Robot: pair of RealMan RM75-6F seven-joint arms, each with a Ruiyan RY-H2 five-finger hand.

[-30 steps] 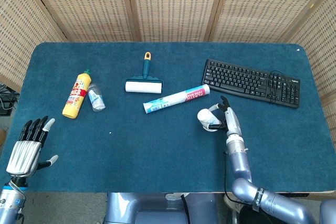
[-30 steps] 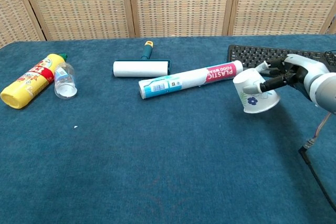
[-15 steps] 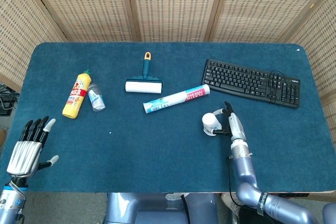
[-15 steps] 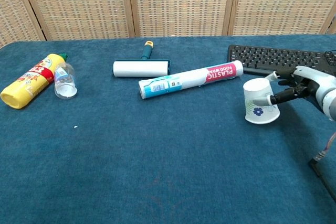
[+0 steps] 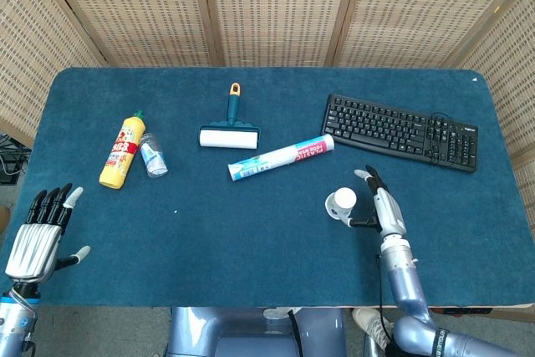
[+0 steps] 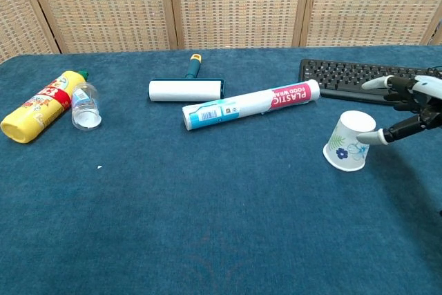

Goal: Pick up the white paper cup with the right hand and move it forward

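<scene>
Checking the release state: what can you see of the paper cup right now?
The paper cup is white, with a blue flower and green leaf print on its side. It stands upside down on the blue table cover, wide rim down, narrow base up, leaning slightly. It sits in front of the keyboard, right of the plastic wrap roll. The right hand is spread beside it, one fingertip at its side.

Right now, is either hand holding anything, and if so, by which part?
Nothing is held. The right hand is spread beside the white paper cup, one fingertip at its side; the left hand is open and empty.
</scene>
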